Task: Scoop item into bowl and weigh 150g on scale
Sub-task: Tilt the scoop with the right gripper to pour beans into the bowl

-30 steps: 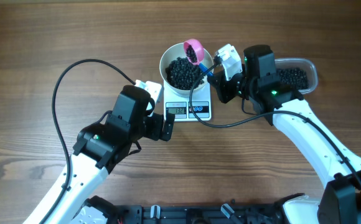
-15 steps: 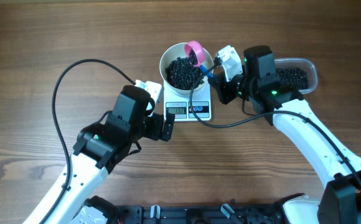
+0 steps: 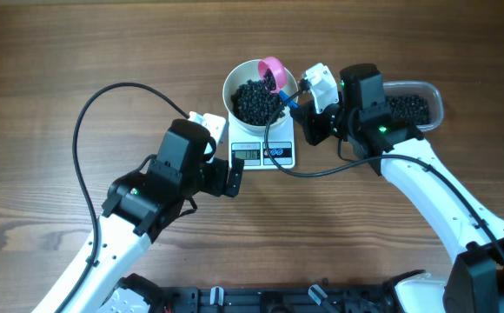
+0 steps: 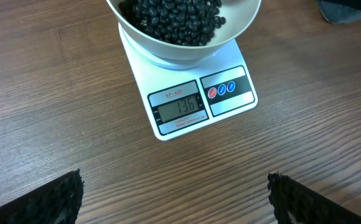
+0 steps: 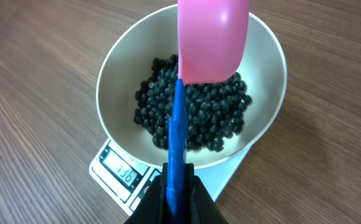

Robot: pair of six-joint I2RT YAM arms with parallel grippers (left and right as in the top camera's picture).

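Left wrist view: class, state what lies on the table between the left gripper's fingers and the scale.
Nothing: in the left wrist view, only bare wooden table separates the left fingers from the scale.

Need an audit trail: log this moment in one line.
right fingers: shut on scoop over bowl | bowl on scale | left fingers: open

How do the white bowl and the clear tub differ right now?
The bowl is round, white and opaque; the tub is clear and rounded-rectangular. The bowl sits on the scale; the tub sits on the table, partly hidden by the right arm. Both hold black beads.
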